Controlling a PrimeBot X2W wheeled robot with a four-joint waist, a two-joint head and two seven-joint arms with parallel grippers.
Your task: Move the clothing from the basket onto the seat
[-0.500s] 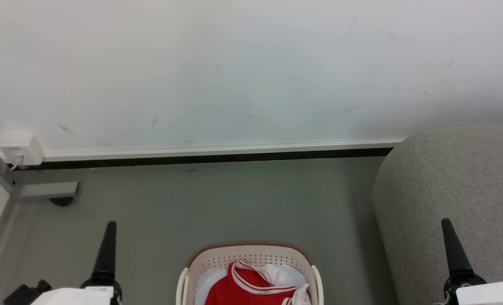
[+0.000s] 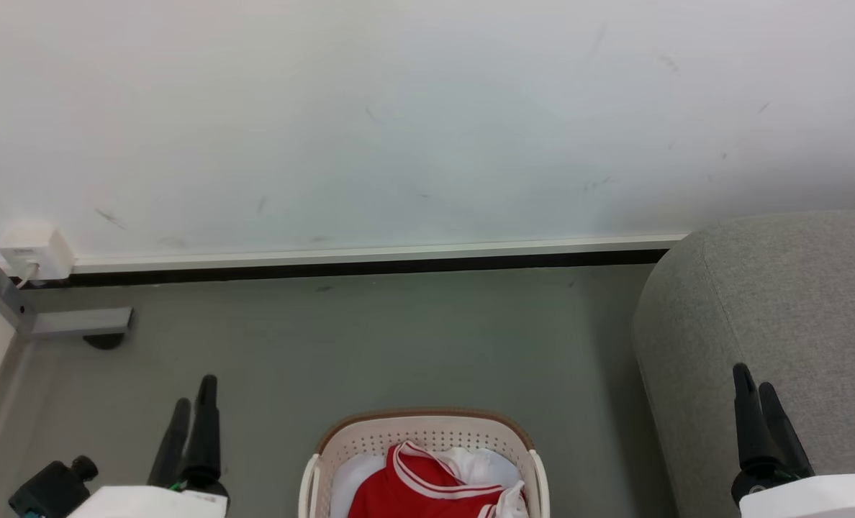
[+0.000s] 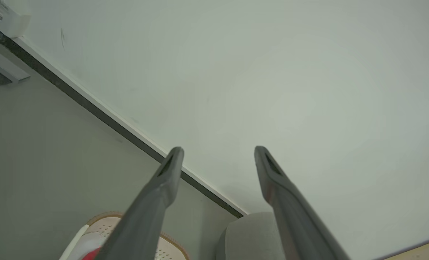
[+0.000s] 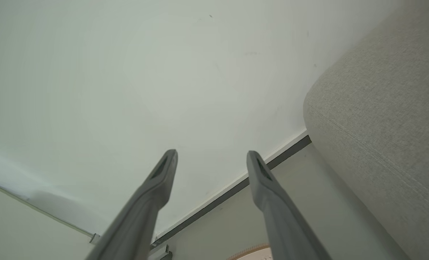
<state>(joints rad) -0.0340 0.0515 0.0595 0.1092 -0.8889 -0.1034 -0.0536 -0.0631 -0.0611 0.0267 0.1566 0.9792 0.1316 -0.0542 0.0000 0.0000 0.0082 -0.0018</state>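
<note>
Lately both wrists were rolled; left hand (image 2: 196,392) (7 o'clock) and right hand (image 2: 753,378) (5 o'clock) are held spread, empty. Clothing (image 2: 420,489) lies untouched in basket (image 2: 427,419); pickup judged next.

You face a scuffed white wall (image 2: 399,108) with a white skirting strip (image 2: 370,253) above a grey floor (image 2: 370,338). At far left you see a white socket box (image 2: 35,252), with a grey metal bar (image 2: 82,321) below it.
</note>
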